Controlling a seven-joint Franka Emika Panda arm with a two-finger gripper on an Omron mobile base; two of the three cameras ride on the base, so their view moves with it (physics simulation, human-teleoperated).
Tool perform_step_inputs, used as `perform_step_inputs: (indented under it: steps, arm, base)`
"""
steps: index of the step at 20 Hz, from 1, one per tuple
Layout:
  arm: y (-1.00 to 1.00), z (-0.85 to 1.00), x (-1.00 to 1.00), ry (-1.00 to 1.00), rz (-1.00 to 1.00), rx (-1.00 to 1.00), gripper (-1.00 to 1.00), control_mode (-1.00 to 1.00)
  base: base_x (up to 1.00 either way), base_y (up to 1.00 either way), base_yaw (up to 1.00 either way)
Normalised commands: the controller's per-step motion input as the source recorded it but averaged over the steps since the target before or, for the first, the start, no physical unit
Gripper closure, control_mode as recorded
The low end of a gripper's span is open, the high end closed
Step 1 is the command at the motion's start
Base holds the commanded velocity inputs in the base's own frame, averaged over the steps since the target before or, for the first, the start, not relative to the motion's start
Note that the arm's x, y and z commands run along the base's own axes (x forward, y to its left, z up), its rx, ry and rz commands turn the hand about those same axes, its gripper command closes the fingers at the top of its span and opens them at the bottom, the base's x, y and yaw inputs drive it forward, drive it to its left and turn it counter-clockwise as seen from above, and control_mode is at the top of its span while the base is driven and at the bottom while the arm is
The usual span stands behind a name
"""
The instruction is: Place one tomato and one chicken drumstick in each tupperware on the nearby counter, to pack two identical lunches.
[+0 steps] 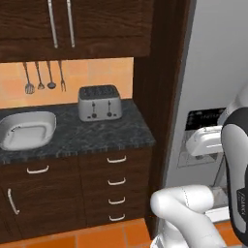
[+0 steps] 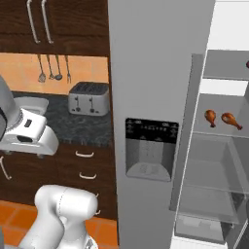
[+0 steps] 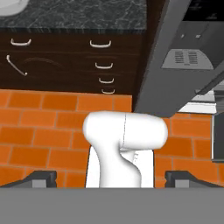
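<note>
Two brown-orange chicken drumsticks [image 2: 210, 116] [image 2: 231, 120] lie side by side on a shelf of the open fridge. On the shelf above, a sliver of something dark red [image 2: 247, 64] shows at the frame edge; I cannot tell whether it is a tomato. The wide, rounded pale grey tupperware [image 1: 26, 130] sits at the left of the dark marbled counter [image 1: 97, 133], with nothing in it. The rectangular tupperware is out of view. My gripper [image 3: 111, 179] is open and holds nothing. It hangs in front of the fridge and points down at the floor, its fingertips [image 3: 43, 177] far apart.
A steel toaster [image 1: 99, 102] stands at the back of the counter by the tall wooden panel. The grey fridge door with its dispenser [image 2: 151, 148] stands between the counter and the open fridge shelves [image 2: 219, 133]. Drawers [image 1: 116, 181] lie below the counter, over the orange tiled floor [image 3: 43, 131].
</note>
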Motion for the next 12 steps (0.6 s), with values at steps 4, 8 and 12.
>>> perform_step_inputs:
  steps: [4,8,12]
  arm:
    - [0.0,0.0,0.0,0.0,0.0,0.0,-1.0,1.0]
    - [0.0,0.0,0.0,0.0,0.0,0.0,-1.0,1.0]
    - [0.0,0.0,0.0,0.0,0.0,0.0,-1.0,1.0]
  base:
    - [0.0,-0.84,0.07]
    - [0.13,-0.69,0.07]
    - [0.06,-0.52,0.03]
